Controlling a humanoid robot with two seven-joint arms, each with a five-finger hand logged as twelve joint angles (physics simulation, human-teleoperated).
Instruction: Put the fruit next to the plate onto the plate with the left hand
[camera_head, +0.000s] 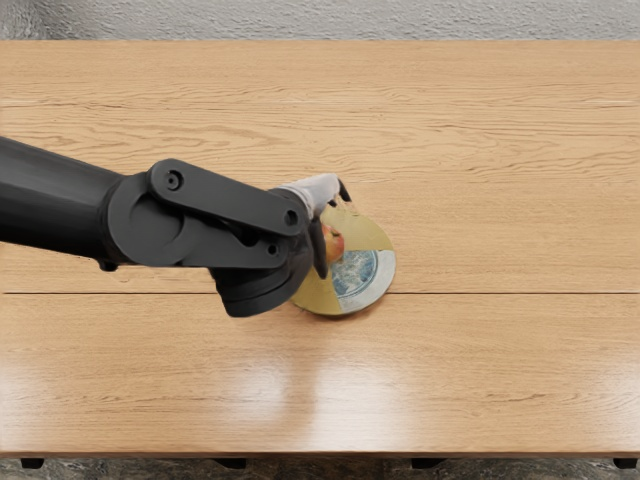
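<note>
Fruit (335, 243) within left fingers (320, 252), over plate (372, 236)

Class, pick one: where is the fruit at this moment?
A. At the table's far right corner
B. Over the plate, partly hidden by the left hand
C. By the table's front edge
B: the fruit shows against the plate, right beside the left hand, which covers part of it.

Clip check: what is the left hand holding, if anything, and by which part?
It cannot be told. A small red-yellow fruit peeks out beside the left hand over the round gold-rimmed plate, but the black wrist hides any contact.
</note>
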